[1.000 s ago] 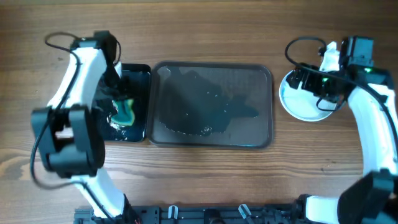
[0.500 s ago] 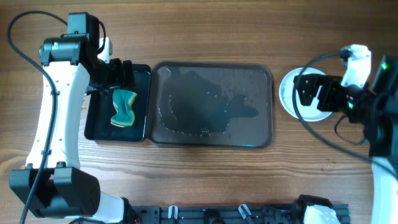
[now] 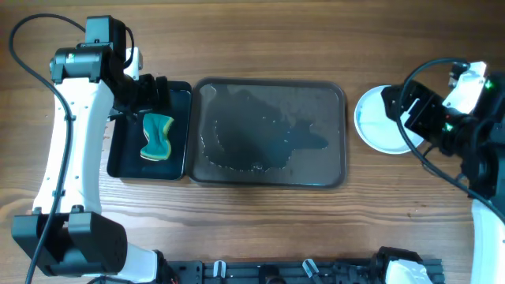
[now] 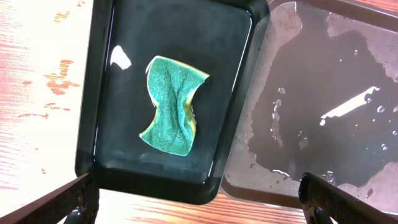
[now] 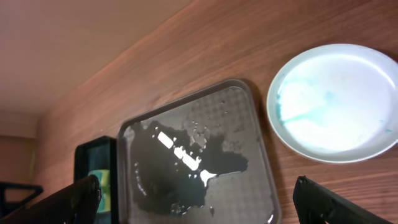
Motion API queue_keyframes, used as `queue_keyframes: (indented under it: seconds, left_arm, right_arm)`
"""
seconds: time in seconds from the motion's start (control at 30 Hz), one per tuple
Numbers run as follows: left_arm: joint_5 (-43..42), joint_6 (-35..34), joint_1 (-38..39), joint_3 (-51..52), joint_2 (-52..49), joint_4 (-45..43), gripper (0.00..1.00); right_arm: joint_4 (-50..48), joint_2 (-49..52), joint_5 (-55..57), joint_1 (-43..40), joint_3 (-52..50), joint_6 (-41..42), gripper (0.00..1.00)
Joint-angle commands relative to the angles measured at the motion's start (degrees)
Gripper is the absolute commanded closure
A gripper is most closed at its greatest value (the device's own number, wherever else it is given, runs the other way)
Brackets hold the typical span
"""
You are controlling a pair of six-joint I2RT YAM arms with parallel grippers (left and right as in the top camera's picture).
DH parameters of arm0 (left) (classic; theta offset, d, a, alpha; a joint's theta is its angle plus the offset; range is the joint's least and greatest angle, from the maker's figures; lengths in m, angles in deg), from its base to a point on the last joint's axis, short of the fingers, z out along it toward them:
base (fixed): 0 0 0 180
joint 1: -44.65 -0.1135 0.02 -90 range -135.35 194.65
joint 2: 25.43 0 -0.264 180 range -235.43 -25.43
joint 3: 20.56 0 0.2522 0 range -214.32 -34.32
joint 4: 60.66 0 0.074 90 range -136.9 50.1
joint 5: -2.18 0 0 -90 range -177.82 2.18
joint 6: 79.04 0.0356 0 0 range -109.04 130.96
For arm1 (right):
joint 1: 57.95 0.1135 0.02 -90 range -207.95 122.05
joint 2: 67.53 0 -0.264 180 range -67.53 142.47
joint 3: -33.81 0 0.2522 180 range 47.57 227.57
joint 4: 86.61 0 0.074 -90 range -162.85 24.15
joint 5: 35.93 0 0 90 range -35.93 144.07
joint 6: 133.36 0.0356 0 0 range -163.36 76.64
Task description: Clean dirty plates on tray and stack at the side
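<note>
The dark grey tray lies mid-table, wet, with no plates on it; it also shows in the right wrist view and the left wrist view. A white plate lies on the table right of it; I cannot tell how many plates lie there. In the right wrist view the plate shows a faint blue smear. My right gripper is open and empty, raised over the plate's right part. My left gripper is open and empty above the small black tray.
A small black tray left of the big tray holds a teal and yellow sponge. A water puddle covers much of the big tray. Bare wood lies around both trays.
My left gripper has lifted off the sponge. My right gripper has drawn back to the right from the plate.
</note>
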Motion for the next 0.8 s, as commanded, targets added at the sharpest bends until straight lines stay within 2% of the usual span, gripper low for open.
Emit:
queue_keyframes:
  seconds: [0.0,0.17,0.23,0.6,0.77]
  left_arm:
    - [-0.9,0.1,0.1,-0.3,-0.1,0.0,0.0]
    - [-0.9,0.1,0.1,-0.3,-0.1,0.0,0.0]
    - [-0.9,0.1,0.1,-0.3,-0.1,0.0,0.0]
    - [-0.9,0.1,0.1,-0.3,-0.1,0.0,0.0]
    - [-0.9,0.1,0.1,-0.3,-0.1,0.0,0.0]
  right_arm:
    - [-5.7,-0.8,5.5,0.9,-1.5,0.1,0.01]
    - [-20.9,-10.4,6.5,8.0,-10.8,-14.6,0.0]
    - [-25.9,-15.0,6.5,9.5,-16.2,-17.2,0.0]
    - [-53.1,-44.2,10.2,12.7,-55.4,-17.2,0.0]
    - [-58.6,-56.0,11.1,13.6,-67.2,-16.2,0.0]
